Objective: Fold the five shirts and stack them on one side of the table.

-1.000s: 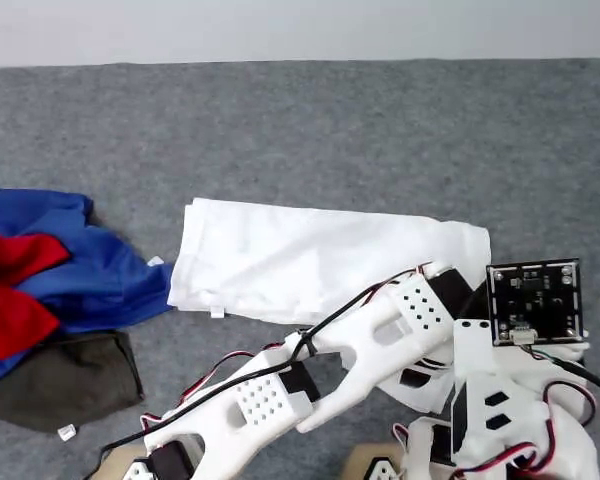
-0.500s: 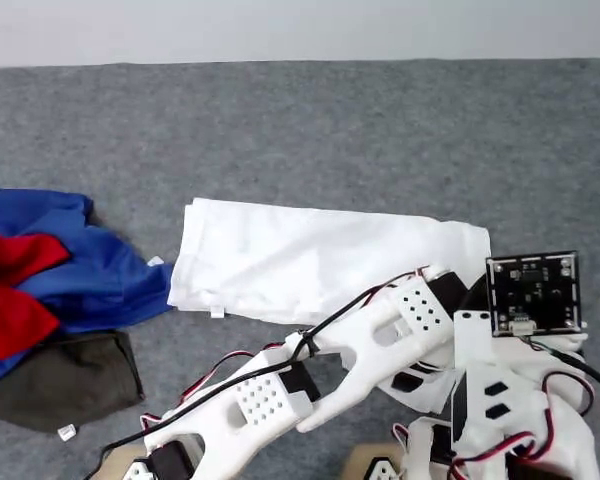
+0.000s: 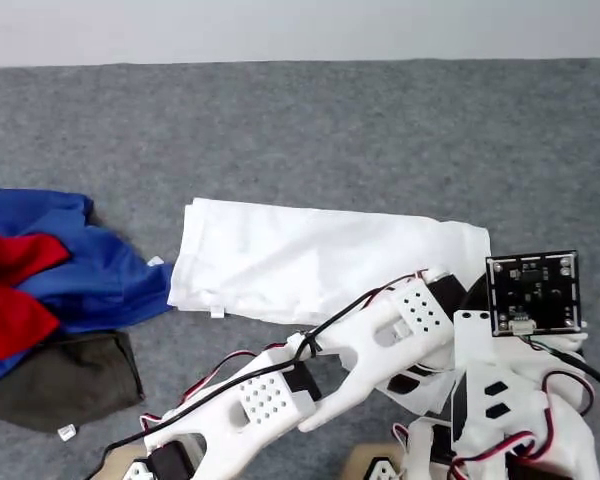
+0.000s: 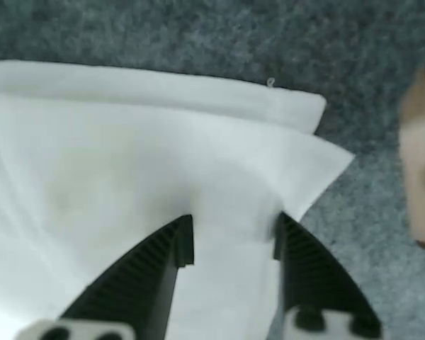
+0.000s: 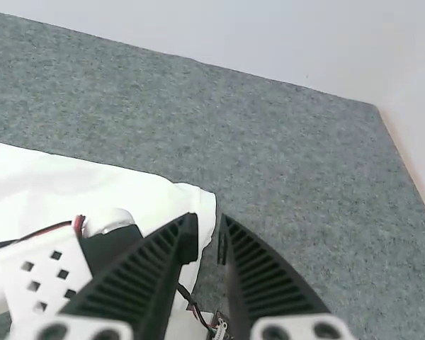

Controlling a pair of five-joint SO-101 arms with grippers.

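Plain colours on a grey table, no prints anywhere.
The table (image 3: 380, 130) is a flecked mid-grey under a pale off-white wall (image 3: 280, 30). Centre frame, the white shirt (image 3: 300, 260) is plain and unpatterned. At the left edge there is a royal-blue shirt (image 3: 90, 270), a bright red shirt (image 3: 10, 300) and, lower down, a dark olive-brown shirt (image 3: 70, 380) with a small white tag. Lower right, the arms (image 3: 380, 330) are white with black joints, red and black wires and a black circuit board (image 3: 535, 293). The left gripper (image 4: 230, 237) is black and ridged.
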